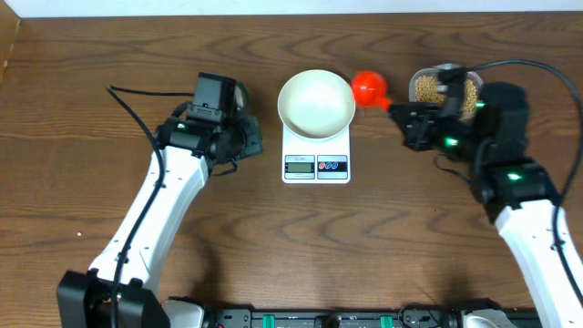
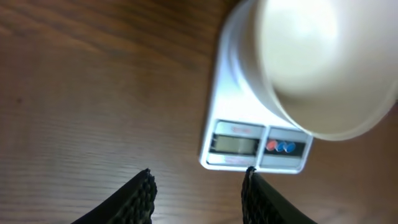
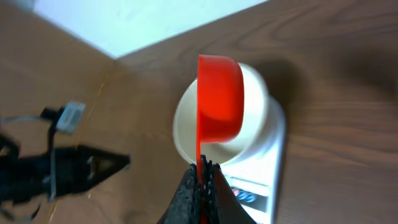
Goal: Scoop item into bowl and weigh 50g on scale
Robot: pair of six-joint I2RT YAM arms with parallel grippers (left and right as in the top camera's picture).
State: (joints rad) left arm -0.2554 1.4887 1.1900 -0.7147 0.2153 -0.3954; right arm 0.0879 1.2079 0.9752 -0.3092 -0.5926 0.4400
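Right gripper (image 3: 203, 180) clenched on the red scoop (image 3: 219, 99), poised at the bowl (image 1: 316, 102) on the scale (image 1: 316, 166). It was only just gripped, so it likely holds no beans yet; those are in the tub (image 1: 418, 80). Left gripper (image 2: 198, 199) released, empty. Next: move the scoop to the tub of beans.

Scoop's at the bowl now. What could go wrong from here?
The red scoop sits at the white bowl's right rim, not over its middle, so tipping now may miss. The bowl overhangs the scale; a knock could shift it. The left gripper is close to the scale; touching it would spoil the reading.
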